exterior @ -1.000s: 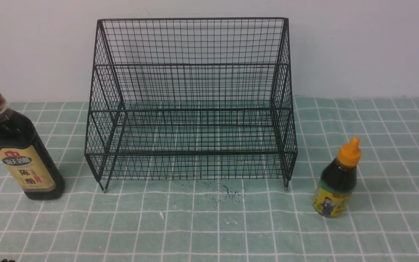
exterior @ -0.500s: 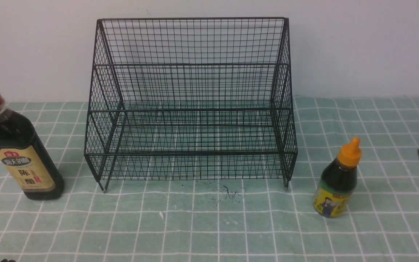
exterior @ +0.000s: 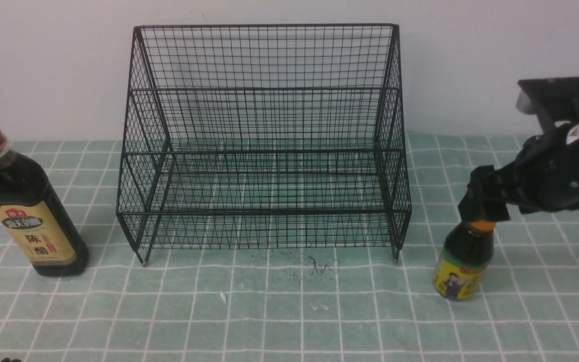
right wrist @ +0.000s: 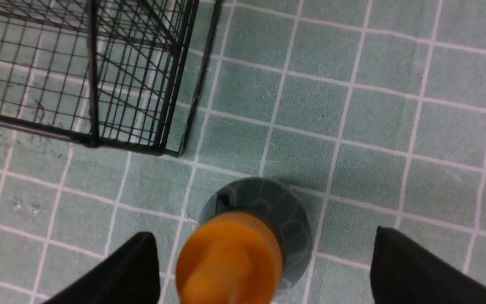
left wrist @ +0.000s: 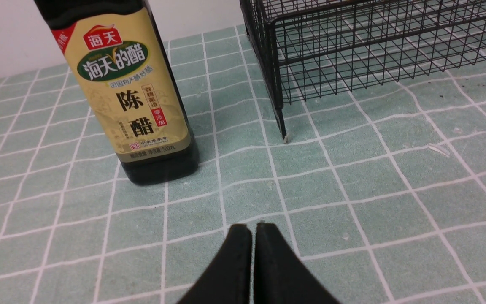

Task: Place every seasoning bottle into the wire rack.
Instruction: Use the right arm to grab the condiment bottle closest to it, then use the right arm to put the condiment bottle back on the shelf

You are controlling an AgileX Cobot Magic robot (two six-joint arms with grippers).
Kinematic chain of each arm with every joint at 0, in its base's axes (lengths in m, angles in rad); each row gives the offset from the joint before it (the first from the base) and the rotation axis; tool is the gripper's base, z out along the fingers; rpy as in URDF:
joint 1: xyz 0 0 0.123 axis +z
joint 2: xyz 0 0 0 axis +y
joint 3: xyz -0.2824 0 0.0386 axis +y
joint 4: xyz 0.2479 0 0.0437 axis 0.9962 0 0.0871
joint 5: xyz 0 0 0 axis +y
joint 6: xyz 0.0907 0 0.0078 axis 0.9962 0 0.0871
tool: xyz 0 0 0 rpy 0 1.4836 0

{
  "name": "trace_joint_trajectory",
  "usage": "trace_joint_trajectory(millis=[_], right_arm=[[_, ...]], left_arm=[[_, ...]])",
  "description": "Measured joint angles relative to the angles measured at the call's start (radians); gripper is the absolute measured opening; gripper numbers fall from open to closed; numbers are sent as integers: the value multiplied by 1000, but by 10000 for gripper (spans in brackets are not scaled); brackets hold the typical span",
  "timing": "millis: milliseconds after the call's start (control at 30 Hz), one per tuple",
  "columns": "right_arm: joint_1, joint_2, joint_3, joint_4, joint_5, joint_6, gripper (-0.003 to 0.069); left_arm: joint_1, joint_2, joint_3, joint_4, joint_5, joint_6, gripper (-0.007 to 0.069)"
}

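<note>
Two bottles are standing upright on the bench, both outside the rack: the tall bottle off its left end, the short bottle off its right end, just beside the near right foot.

The right claw is hanging directly over the short bottle with its fingers spread wide, one on each side of the orange cap. From the front, the claw is hiding the nozzle, so it is sitting at cap height rather than at the body. The bottle's long axis is running straight up into the claw, in line with its approach. In the right wrist view the cap is lying closer to one finger than to the other, with a sliver of bench showing between them, so nothing is being pinched. A squeeze from here would probably push the bottle sideways before both fingers are bearing on it, and the tapered cap is likely offering a poor hold.

The left claw is pressed together and empty, low over the bench, near the tall bottle, which is the left arm's natural pick.
</note>
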Motion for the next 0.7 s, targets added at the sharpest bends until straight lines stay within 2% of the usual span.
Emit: trace_joint_trajectory(millis=[100,133,167,200,333,400,533,700], right_arm=[[0,41,0,3,0,-16,505],[0,52,0,9,-2,-30,409],[0,52,-1,10,-2,-32,393],[1,53,-4,12,-1,-46,311],[1,40,-42,13,76,-96,327],[1,-4,-113,19,186,-107,327],[3,-79,-241,58,304,-119,327],[61,-138,-378,94,371,-121,327]], left_arm=[[0,0,0,0,0,0,-6],[0,0,0,0,0,0,-6],[0,0,0,0,0,0,-6],[0,0,0,0,0,0,-6],[0,0,0,0,0,0,-6],[0,0,0,0,0,0,-6],[0,0,0,0,0,0,-6],[0,0,0,0,0,0,-6]])
